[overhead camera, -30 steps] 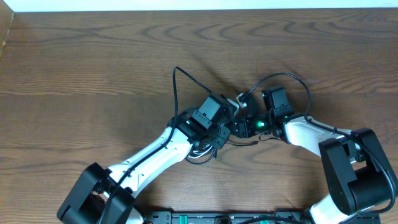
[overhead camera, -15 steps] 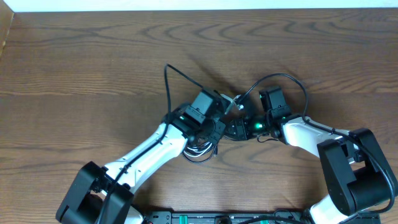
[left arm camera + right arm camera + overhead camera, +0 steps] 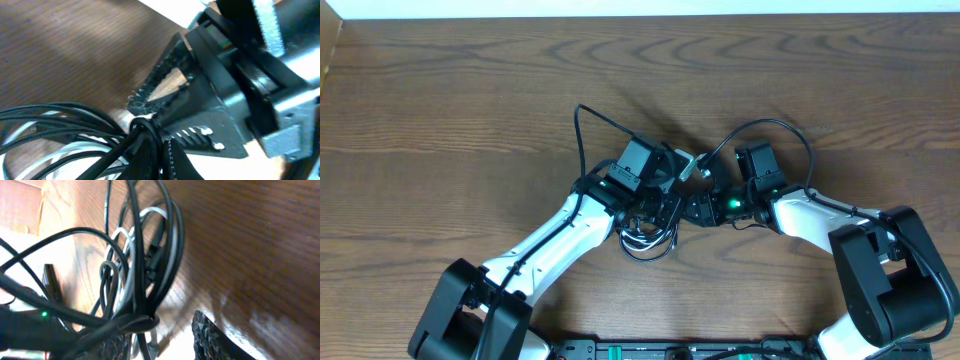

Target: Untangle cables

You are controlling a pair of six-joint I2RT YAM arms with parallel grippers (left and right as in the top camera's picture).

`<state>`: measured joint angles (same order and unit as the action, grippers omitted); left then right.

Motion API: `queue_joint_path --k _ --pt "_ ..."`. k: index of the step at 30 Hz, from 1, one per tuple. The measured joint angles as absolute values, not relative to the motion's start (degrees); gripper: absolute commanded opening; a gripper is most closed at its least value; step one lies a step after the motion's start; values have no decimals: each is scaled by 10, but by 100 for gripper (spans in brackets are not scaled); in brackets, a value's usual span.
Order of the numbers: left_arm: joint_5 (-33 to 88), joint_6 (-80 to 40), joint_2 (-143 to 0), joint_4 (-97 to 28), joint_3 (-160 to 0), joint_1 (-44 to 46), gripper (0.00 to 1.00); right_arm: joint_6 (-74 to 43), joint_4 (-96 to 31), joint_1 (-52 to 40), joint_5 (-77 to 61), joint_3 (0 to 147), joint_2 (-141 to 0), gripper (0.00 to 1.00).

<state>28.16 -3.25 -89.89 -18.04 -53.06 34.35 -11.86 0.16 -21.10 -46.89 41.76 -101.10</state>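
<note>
At the centre of the worktop, the cables lie bunched, black strands plus a white one, cinched together at one spot. The loops hang out toward 7 o'clock. The left end effector, in from 7 o'clock, is clamped tight on the cables. The right end effector, in from 4 o'clock, has its fingers apart; the cables pass between them, against one pad, not pinched.
</note>
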Motion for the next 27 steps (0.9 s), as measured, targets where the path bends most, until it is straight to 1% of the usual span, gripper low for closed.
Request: queue_joint_path --k 3,13,16,19,27 --pt "300 -32 -899 -180 -530 343 8 -124 9 -211 -465 417 -1011 32" --pt "329 -32 -899 -185 -531 337 7 -178 69 -218 -467 412 -1011 31" --pt "330 -32 -899 -186 -531 337 7 -189 74 -219 -469 411 -1011 29" --pt "338 -28 -899 -186 -531 337 7 -194 78 -219 -472 410 -1011 29" --pt "383 -3 -896 -189 -531 327 7 -182 131 -208 -530 399 -1011 29"
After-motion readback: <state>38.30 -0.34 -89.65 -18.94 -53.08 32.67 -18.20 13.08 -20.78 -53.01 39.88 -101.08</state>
